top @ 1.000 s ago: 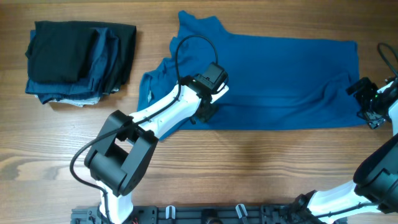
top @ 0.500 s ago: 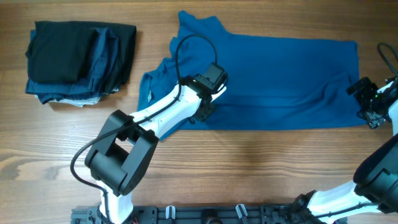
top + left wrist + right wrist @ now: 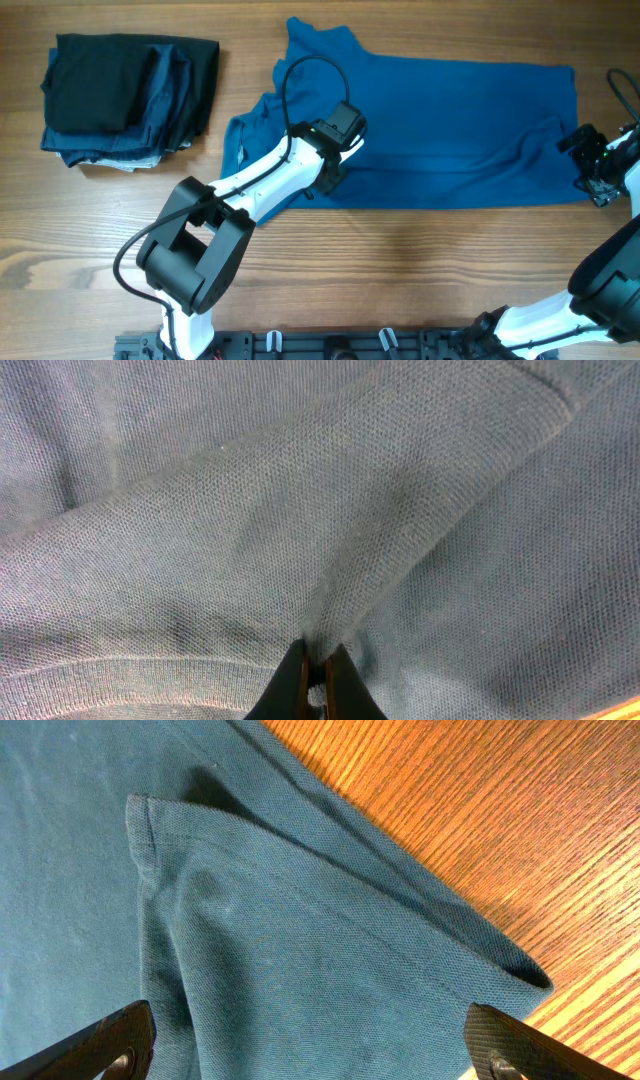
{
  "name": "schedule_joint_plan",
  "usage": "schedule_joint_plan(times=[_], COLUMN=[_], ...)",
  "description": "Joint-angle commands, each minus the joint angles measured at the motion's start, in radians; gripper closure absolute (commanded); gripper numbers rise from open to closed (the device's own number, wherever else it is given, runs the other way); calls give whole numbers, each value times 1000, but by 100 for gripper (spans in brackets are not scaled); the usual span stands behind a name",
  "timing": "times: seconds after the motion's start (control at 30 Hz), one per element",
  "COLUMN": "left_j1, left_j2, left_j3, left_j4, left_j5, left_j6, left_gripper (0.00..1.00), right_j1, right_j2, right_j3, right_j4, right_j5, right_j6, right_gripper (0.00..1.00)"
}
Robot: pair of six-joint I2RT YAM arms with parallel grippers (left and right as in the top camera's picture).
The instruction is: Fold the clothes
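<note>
Wood-grain desk [image 3: 420,270] carries everything: the blue polo shirt [image 3: 450,120] lies spread across its middle and right. Its collar end points toward a stack of dark folded garments [image 3: 125,100], which sits well apart on the left.

I judge the shirt light, limp and slightly grippy in its knit weave. It should sag and drag rather than keep a shape, so I would pinch it at an edge or hem and lift both ends together to keep the fold straight.

My left claw [image 3: 318,685] is closed tight on a small ridge of the fabric near the shirt's lower edge, by the collar end. My right claw [image 3: 310,1050] stands wide over a hemmed fold at the far right end, holding nothing.

Overhead gives the whole layout and the wrinkles, but my arm [image 3: 260,190] hides the pinch. The left wrist view shows the cloth puckered up between the closed tips. Only the right wrist view shows the doubled hem layers and the bare desk just beside them.
</note>
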Motion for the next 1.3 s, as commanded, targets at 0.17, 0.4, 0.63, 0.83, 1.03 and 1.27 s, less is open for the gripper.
schedule_joint_plan(times=[0.17, 0.4, 0.63, 0.83, 1.03, 1.27], left_j1=[0, 4, 38, 89, 150, 214], left_j2=[14, 14, 16, 55, 12, -128], left_j3=[1, 1, -1, -1, 55, 156], left_j4=[155, 333, 399, 417, 441, 233], left_j5=[-158, -265, -162, -95, -121, -107], left_j6=[-3, -2, -3, -58, -288, -510], left_gripper=[96, 91, 80, 72, 69, 57], right_j1=[0, 0, 0, 0, 0, 0], right_j2=[-17, -17, -17, -17, -17, -17], right_j3=[17, 17, 17, 17, 17, 17], right_j4=[3, 3, 3, 3, 3, 3], right_j5=[21, 21, 21, 21, 21, 21], right_j6=[-11, -11, -11, -11, -11, -11], right_gripper=[0, 0, 0, 1, 0, 0])
